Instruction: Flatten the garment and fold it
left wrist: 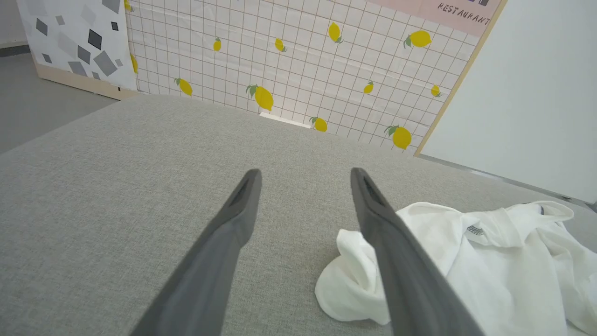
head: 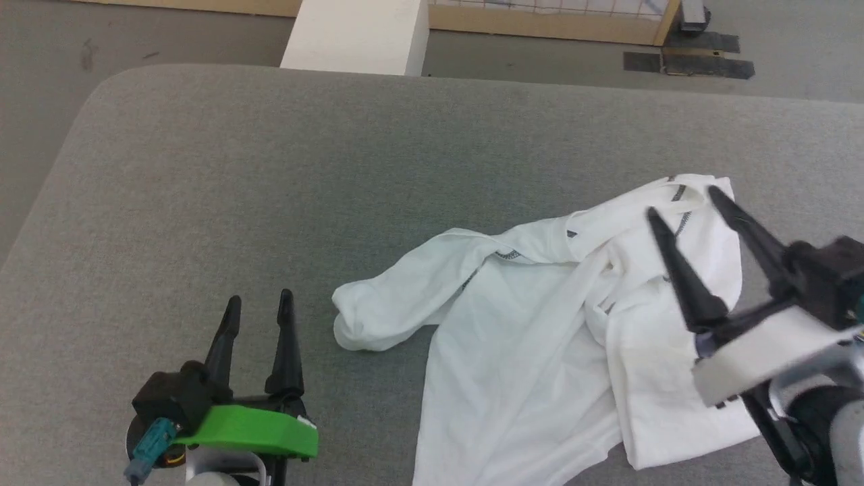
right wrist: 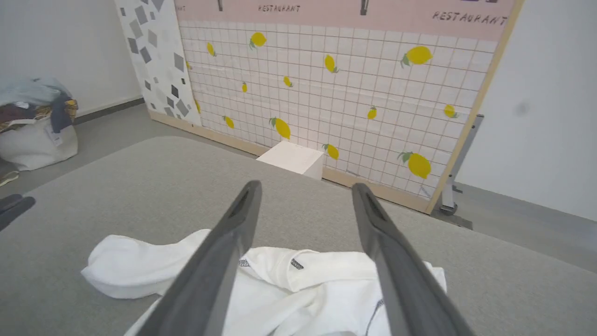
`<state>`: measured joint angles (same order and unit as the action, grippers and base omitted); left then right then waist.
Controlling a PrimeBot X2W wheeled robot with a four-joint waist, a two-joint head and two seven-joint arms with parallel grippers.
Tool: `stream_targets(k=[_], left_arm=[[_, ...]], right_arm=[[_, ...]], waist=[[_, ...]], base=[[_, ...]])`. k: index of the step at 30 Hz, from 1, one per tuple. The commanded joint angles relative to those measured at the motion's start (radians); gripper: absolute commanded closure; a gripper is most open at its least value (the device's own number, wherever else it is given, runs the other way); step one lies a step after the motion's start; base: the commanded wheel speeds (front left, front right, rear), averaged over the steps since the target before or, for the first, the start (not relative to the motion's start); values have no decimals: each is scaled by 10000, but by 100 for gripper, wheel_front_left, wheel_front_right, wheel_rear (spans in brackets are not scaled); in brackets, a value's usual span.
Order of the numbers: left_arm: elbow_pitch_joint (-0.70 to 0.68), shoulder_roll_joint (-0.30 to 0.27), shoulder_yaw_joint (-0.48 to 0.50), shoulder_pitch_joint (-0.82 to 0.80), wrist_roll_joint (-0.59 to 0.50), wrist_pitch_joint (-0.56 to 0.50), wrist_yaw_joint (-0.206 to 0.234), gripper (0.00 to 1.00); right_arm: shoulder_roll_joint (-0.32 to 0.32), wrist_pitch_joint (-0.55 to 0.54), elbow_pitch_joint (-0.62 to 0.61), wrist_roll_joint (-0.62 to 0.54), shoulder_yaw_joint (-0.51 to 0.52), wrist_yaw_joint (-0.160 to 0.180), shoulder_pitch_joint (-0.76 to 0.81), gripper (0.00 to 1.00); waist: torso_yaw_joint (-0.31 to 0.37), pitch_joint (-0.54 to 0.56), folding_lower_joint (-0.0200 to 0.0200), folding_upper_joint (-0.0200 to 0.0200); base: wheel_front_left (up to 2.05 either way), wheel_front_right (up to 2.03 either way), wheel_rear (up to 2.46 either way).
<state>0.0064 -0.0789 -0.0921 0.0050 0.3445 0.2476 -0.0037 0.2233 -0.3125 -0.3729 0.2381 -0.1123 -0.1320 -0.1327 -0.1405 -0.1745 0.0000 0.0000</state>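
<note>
The garment (head: 553, 331), a white long-sleeved shirt with dark zigzag stitching, lies crumpled on the right half of the grey padded table (head: 270, 182). One sleeve end bunches toward the left. My right gripper (head: 682, 202) hovers open over the garment's right part, nothing between its fingers. In the right wrist view the garment (right wrist: 280, 289) lies below the open right gripper (right wrist: 303, 191). My left gripper (head: 260, 300) stands open over bare table, left of the sleeve end. In the left wrist view the left gripper (left wrist: 303, 175) is open, with the garment (left wrist: 489, 266) at its right.
A rigid white box (head: 354, 34) stands on the floor beyond the table's far edge. Behind it rises a lemon-patterned tile panel (right wrist: 326, 84). A bag of clothes (right wrist: 35, 126) sits on the floor at the far left in the right wrist view.
</note>
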Motion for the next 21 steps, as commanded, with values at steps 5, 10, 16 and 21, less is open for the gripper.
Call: stream_targets(k=[5, 10, 16, 21], left_arm=[[-317, -271, 32, 410, -68, -91, 91, 0], [-475, -610, -21, 704, -447, -216, 230, 0], [-630, -1329, -457, 421, -960, -1296, -45, 0], [-400, -1939, -893, -160, -798, -3511, -563, 0]], right_arm=[[-1235, 1090, -240, -1510, 1857, 13, 2065, 0], [-1710, 1768, -31, -1434, 2676, 13, 3300, 0], [-1727, 2156, 289, -620, 2671, 13, 3394, 0], [-1728, 2141, 311, -618, 2533, 13, 3046, 0]], waist=[[586, 107, 0, 0], [927, 73, 0, 0], [1130, -47, 0, 0], [1129, -389, 0, 0]], base=[[0, 0, 0], [0, 0, 0], [0, 0, 0], [0, 0, 0]])
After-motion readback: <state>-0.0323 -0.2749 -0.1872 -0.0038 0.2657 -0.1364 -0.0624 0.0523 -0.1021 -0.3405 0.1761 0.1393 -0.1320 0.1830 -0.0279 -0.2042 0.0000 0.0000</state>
